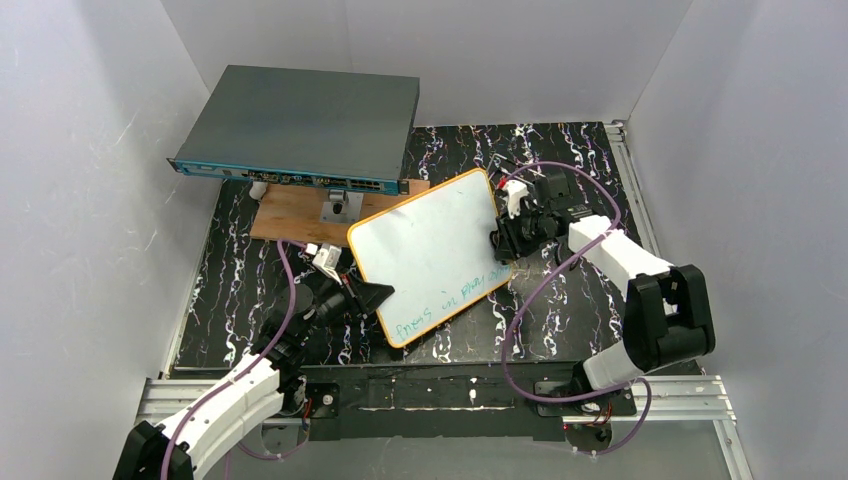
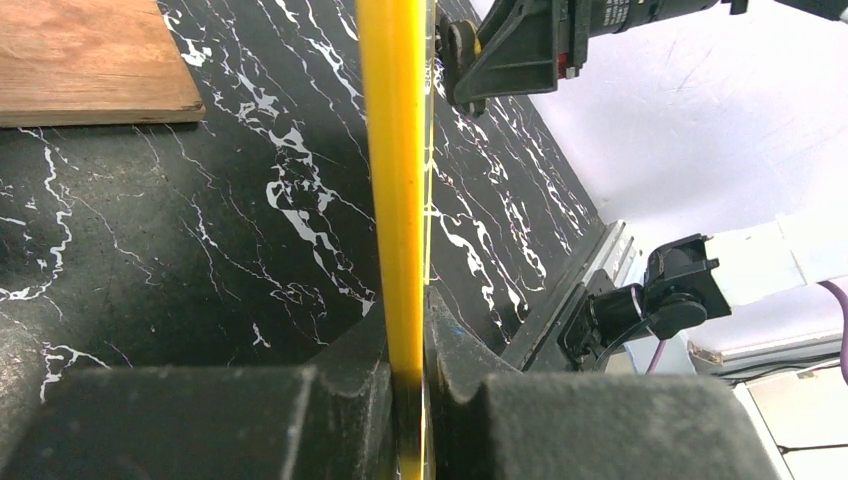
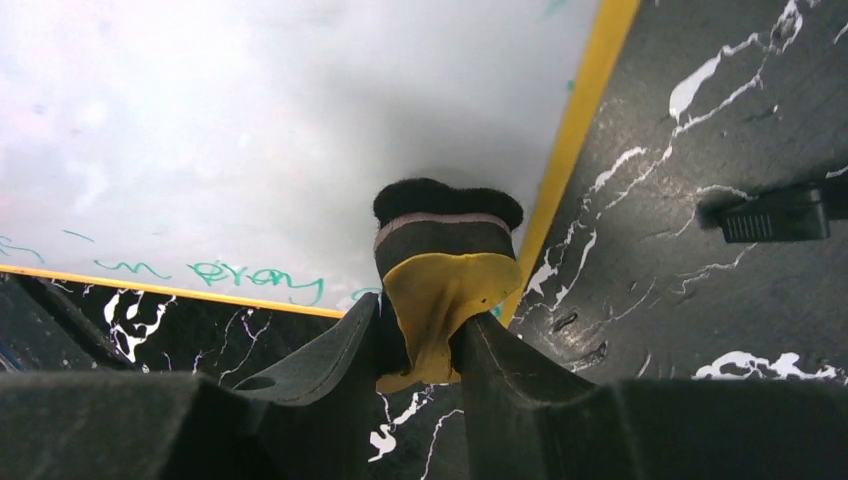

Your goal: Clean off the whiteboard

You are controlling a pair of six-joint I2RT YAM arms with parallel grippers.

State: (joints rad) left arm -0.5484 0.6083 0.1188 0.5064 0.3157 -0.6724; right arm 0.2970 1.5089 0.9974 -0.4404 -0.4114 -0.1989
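The whiteboard (image 1: 430,245), white with a yellow-orange frame, lies tilted across the middle of the black marbled mat. Green handwriting (image 1: 450,295) runs along its near right edge; the rest of its face looks blank. My left gripper (image 1: 375,297) is shut on the board's near left edge. In the left wrist view the yellow frame (image 2: 395,150) stands edge-on between the fingers of that gripper (image 2: 408,370). My right gripper (image 1: 505,240) is at the board's right edge, shut on a yellow and black eraser (image 3: 445,260). The eraser's black pad touches the white surface beside the writing (image 3: 250,275).
A large dark-grey flat box (image 1: 300,125) sits at the back left, partly over a brown wooden board (image 1: 300,212). White walls close in the left, back and right sides. A metal rail (image 1: 640,190) runs along the mat's right side. A small black part (image 3: 775,215) lies on the mat.
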